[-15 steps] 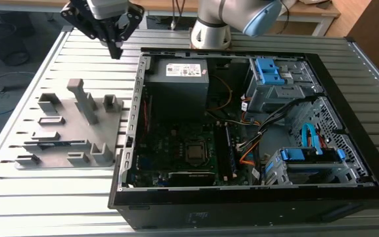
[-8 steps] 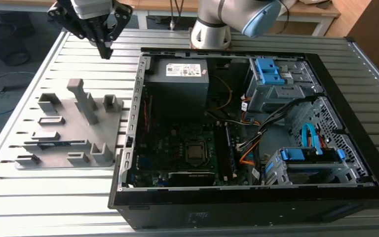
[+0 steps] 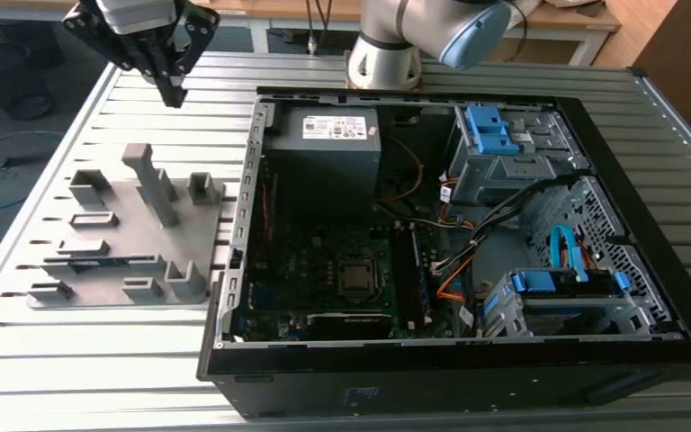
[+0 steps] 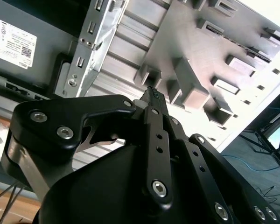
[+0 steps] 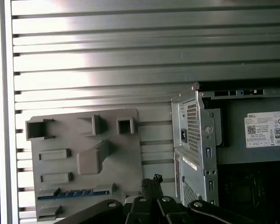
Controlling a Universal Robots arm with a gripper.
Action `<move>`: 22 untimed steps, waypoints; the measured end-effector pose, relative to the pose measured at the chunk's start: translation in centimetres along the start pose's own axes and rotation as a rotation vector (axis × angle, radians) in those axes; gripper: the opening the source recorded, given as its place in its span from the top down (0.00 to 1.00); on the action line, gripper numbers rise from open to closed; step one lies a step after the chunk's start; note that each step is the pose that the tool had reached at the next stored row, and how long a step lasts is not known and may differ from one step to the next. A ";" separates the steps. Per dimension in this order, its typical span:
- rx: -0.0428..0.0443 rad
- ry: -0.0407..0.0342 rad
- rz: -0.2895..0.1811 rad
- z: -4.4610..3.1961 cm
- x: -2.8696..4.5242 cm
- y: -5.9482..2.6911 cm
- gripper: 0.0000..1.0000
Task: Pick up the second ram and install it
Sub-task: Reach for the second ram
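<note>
The black robot gripper (image 3: 175, 95) hangs high up in the air. Its two fingers are pressed close together with nothing between them, and they touch nothing. Under it is a big silver metal table (image 3: 213, 126) made of long slats with thin grooves. Past the table's edge is a dark floor (image 3: 10, 117) with loose wires on it, and behind the gripper stands a light wooden desk (image 3: 574, 18). The silver and blue robot arm (image 3: 384, 54) stands at the table's back edge, near the gripper. Down below the gripper lies a flat grey plastic holder plate (image 5: 126, 158) with blocks and slots sticking up from it. The second ram (image 5: 74, 192) – a long, thin, dark blue-green stick – rests in a slot on that plate. It is well apart from the fingertips and nothing grips it. A tall grey post (image 3: 154, 184) stands up from the plate between the gripper and the ram. Just beside the plate, also lower than the gripper, is a big black computer case (image 3: 466, 378) lying open on the table. Inside it are a grey power box with a white label (image 3: 327, 135), blue plastic brackets (image 3: 489, 130), a dark board (image 3: 358, 270) and a bunch of orange and black wires (image 3: 466, 270) – all far below the gripper.
</note>
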State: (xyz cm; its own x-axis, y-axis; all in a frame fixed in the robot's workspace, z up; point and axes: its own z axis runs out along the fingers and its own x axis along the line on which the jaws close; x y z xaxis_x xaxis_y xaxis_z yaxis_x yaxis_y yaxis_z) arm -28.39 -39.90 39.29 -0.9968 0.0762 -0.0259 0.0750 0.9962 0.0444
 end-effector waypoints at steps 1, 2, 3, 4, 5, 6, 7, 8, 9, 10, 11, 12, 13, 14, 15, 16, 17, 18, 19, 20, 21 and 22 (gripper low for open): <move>0.0000 -0.0001 0.000 0.00 0.26 -0.02 0.90; 0.0000 0.0000 0.000 -0.01 0.54 -0.04 0.90; 0.0000 0.0000 0.000 -0.02 0.82 -0.06 0.90; 0.0000 -0.0001 0.000 -0.02 1.12 -0.08 0.90; -0.0001 -0.0001 0.000 -0.02 1.42 -0.10 0.90; 0.0001 0.0001 0.000 -0.04 1.72 -0.13 0.90; 0.0001 0.0000 0.000 -0.04 1.97 -0.15 0.90; 0.0001 0.0000 0.000 -0.04 2.20 -0.17 0.90; 0.0001 0.0000 0.000 -0.03 2.42 -0.18 0.90; 0.0001 0.0000 0.000 -0.03 2.64 -0.20 0.90; 0.0002 0.0000 0.000 -0.02 2.85 -0.21 0.90; 0.0002 0.0000 0.000 -0.01 3.04 -0.23 0.90; 0.0002 -0.0001 0.000 0.01 3.23 -0.24 0.90; 0.0001 -0.0001 0.000 0.03 3.39 -0.26 0.90; 0.0001 0.0000 0.000 0.05 3.52 -0.27 0.90; 0.0002 0.0000 0.000 0.06 3.65 -0.28 0.90; 0.0002 0.0001 0.000 0.09 3.80 -0.30 0.90; 0.0002 0.0000 0.000 0.11 3.94 -0.31 0.90; 0.0002 0.0000 0.000 0.14 4.07 -0.32 0.90; 0.0001 0.0000 0.000 0.17 4.21 -0.34 0.90; 0.0002 0.0000 0.000 0.19 4.35 -0.36 0.90; 0.0002 0.0000 0.000 0.23 4.48 -0.40 0.90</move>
State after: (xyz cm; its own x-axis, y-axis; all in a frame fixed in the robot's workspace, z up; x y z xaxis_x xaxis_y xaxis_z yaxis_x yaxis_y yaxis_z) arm -32.87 -39.94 38.93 -0.9968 0.0763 -0.0259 0.0751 0.9962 0.0443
